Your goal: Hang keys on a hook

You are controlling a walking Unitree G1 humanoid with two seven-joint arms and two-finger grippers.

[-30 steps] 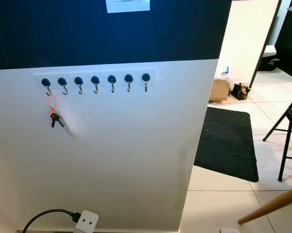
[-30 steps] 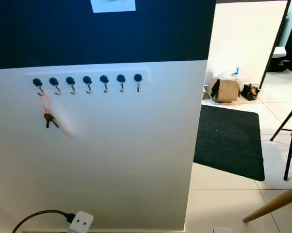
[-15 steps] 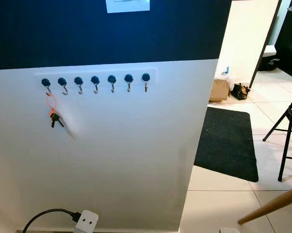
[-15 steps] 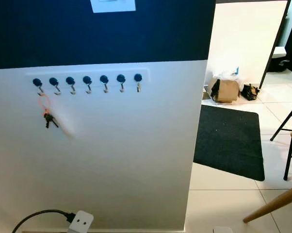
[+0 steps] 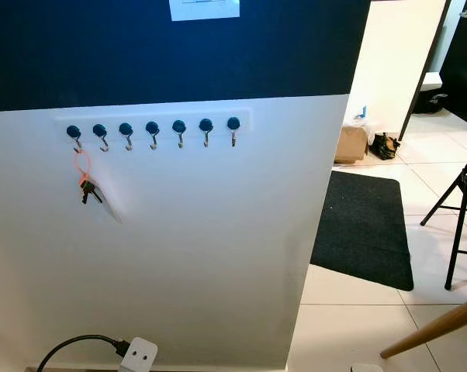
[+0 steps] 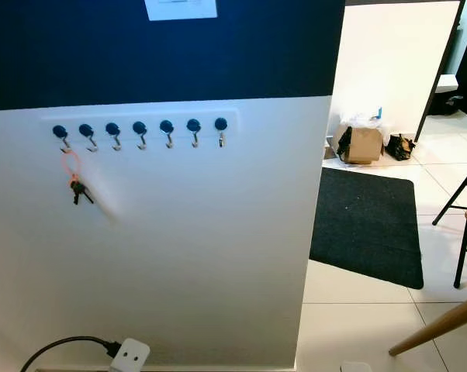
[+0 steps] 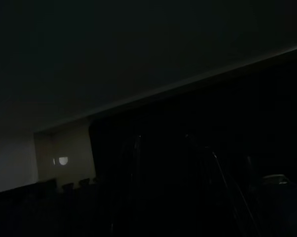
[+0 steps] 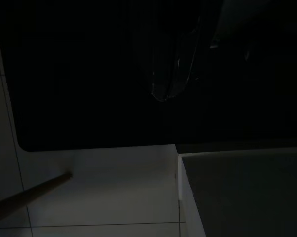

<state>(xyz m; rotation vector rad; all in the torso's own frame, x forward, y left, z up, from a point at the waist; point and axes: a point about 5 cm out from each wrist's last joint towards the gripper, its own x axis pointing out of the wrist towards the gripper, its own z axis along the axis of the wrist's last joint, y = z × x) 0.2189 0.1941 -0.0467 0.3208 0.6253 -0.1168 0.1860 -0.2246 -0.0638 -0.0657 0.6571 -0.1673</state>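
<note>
A white rail (image 5: 152,122) with several blue-knobbed metal hooks is fixed on the white lower part of the wall. A small bunch of dark keys (image 5: 87,191) hangs by an orange loop (image 5: 81,164) from the leftmost hook (image 5: 75,138); the other hooks are bare. Both arms hang idle, low and out of the light. In the right wrist view my right gripper (image 8: 174,74) is a dark glossy shape above pale floor tiles and the black mat. The left wrist view is nearly black, with a dim wall edge at most.
A white power adapter (image 5: 139,356) with a black cable sits in front of the wall. To the right the wall ends; past it lie a black mat (image 5: 365,225), a cardboard box (image 5: 350,143), a folding chair (image 5: 462,205) and a slanted wooden leg (image 5: 431,329).
</note>
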